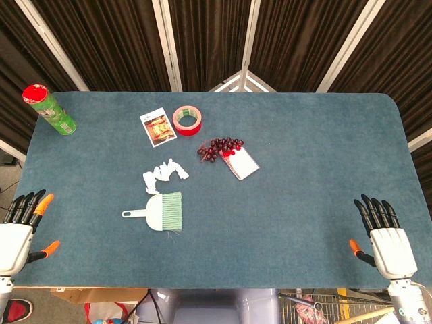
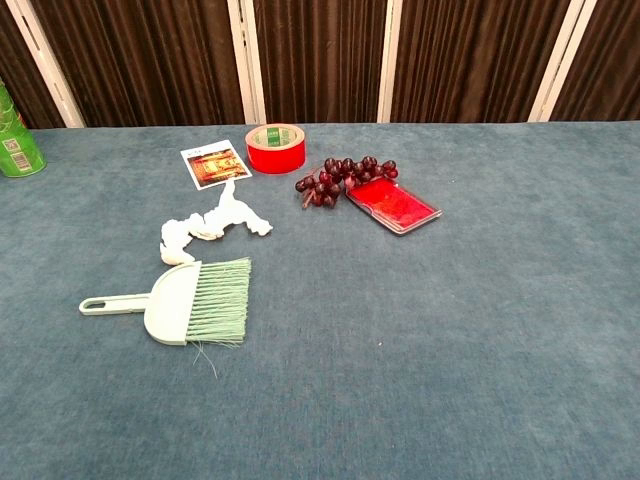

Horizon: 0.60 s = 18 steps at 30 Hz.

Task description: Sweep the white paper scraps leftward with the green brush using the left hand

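Blue felt surface [image 1: 283, 216] carries the green brush [image 1: 164, 211] lying flat, untouched, with the white paper scraps [image 1: 164, 173] just beyond its bristles, unswept. My left hand [image 1: 19, 233] rests empty, fingers spread, well apart from the brush, so grasping and sweeping remain.
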Each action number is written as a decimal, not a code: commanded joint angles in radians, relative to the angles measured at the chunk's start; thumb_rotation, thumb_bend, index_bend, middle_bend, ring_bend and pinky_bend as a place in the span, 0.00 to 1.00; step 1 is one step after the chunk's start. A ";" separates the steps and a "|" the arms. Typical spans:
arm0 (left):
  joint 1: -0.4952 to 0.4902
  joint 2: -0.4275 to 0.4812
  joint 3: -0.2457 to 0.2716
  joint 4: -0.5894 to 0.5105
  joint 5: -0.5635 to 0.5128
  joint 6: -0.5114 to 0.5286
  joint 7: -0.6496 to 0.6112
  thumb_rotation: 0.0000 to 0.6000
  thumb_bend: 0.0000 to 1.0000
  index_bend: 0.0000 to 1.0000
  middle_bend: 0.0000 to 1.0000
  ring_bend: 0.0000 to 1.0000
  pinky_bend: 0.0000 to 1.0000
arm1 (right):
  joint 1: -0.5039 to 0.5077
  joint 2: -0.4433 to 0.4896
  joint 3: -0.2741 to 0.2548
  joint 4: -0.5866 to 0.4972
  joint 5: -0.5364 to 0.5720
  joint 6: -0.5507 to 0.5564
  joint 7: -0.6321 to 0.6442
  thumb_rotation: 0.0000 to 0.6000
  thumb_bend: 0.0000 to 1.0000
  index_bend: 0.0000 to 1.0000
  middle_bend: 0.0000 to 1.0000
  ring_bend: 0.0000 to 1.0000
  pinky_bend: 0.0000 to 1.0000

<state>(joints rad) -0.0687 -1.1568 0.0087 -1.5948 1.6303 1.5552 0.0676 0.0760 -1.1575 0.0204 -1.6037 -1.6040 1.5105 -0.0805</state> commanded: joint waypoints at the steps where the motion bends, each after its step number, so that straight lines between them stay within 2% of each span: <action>1: 0.000 0.001 0.000 -0.001 -0.002 -0.002 -0.002 1.00 0.01 0.00 0.00 0.00 0.00 | 0.000 0.001 -0.001 -0.002 0.000 -0.001 -0.001 1.00 0.32 0.00 0.00 0.00 0.00; 8: -0.005 0.002 0.002 -0.007 -0.005 -0.016 0.008 1.00 0.01 0.00 0.00 0.00 0.00 | 0.000 0.002 -0.001 -0.005 0.005 -0.006 0.002 1.00 0.32 0.00 0.00 0.00 0.00; 10: -0.012 0.002 0.000 -0.010 -0.006 -0.026 0.021 1.00 0.01 0.00 0.03 0.04 0.05 | 0.001 0.002 -0.001 -0.007 0.003 -0.006 0.001 1.00 0.32 0.00 0.00 0.00 0.00; 11: -0.016 0.000 -0.003 -0.012 -0.006 -0.030 0.028 1.00 0.01 0.00 0.11 0.12 0.14 | 0.002 0.002 -0.001 -0.007 0.003 -0.007 0.001 1.00 0.32 0.00 0.00 0.00 0.00; 13: -0.029 -0.003 -0.010 -0.024 -0.009 -0.047 0.059 1.00 0.06 0.03 0.41 0.42 0.42 | 0.003 0.001 -0.003 -0.007 0.002 -0.011 0.000 1.00 0.32 0.00 0.00 0.00 0.00; 15: -0.045 -0.007 -0.021 -0.041 -0.017 -0.067 0.087 1.00 0.15 0.13 0.75 0.77 0.77 | 0.004 0.003 -0.003 -0.010 0.003 -0.015 0.000 1.00 0.32 0.00 0.00 0.00 0.00; 17: -0.073 -0.017 -0.036 -0.081 -0.055 -0.125 0.101 1.00 0.18 0.21 0.90 0.92 0.94 | 0.006 0.003 -0.004 -0.012 0.005 -0.020 -0.001 1.00 0.32 0.00 0.00 0.00 0.00; 18: -0.089 -0.023 -0.047 -0.107 -0.088 -0.160 0.111 1.00 0.20 0.25 0.94 0.95 0.97 | 0.006 0.004 -0.004 -0.013 0.006 -0.021 -0.001 1.00 0.32 0.00 0.00 0.00 0.00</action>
<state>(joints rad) -0.1237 -1.1672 -0.0160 -1.6527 1.5970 1.4585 0.1579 0.0817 -1.1542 0.0167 -1.6158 -1.5987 1.4899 -0.0816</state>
